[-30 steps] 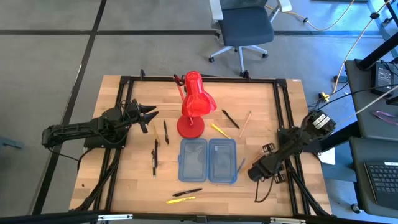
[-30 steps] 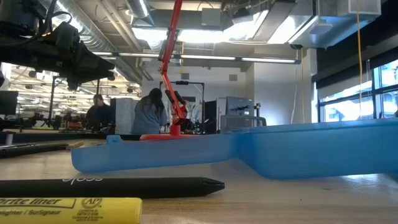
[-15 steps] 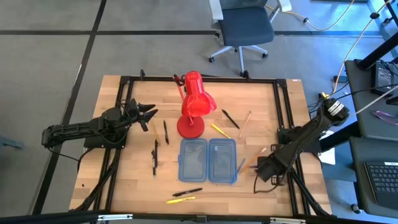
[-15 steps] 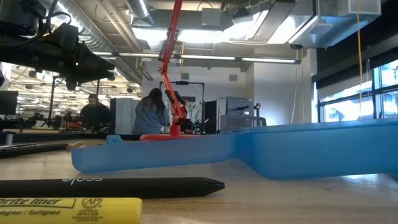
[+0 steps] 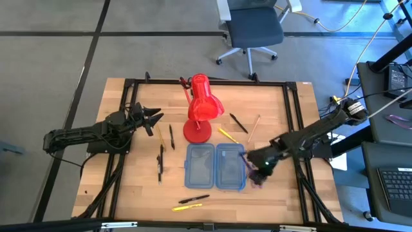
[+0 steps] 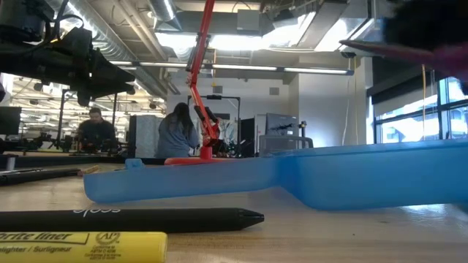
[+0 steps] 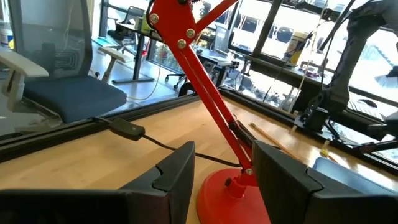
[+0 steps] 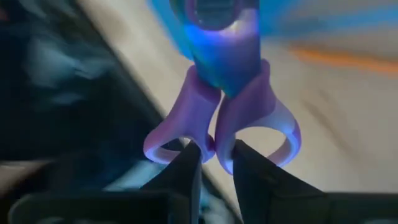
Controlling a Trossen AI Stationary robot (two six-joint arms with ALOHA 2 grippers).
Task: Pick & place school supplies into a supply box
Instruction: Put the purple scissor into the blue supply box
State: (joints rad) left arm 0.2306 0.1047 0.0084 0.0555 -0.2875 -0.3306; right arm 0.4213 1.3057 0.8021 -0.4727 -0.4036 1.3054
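The translucent blue supply box (image 5: 214,165) lies open on the table; its halves fill the low view (image 6: 292,175). My right gripper (image 5: 255,162) is beside the box's right edge, shut on the purple-handled scissors (image 5: 259,177), which show close up in the right wrist view (image 8: 217,118). In the low view the gripper is a dark blur at the upper right (image 6: 431,29). My left gripper (image 5: 153,119) is open and empty at the table's left, facing the red lamp (image 5: 201,109). Pens and pencils lie flat around the box. My right gripper pinches the scissors between its two fingers where the two purple handle loops meet (image 8: 216,140). One loop (image 8: 177,140) stands out on each side of the fingers. The blade end points away from the gripper. The scissors are lifted clear of the table.
Two black pens (image 5: 160,164) (image 5: 172,136) lie left of the box. A yellow pen (image 5: 226,135), a black pen (image 5: 238,122) and a wood pencil (image 5: 254,127) lie behind it. A black marker (image 5: 194,199) and a yellow highlighter (image 5: 187,207) lie near the front edge.
My right gripper has swung from the table's right near side toward the left, up to the box's right edge, and the arm has stretched out. The purple scissors now show at its fingers. It has come into the low view's upper right.
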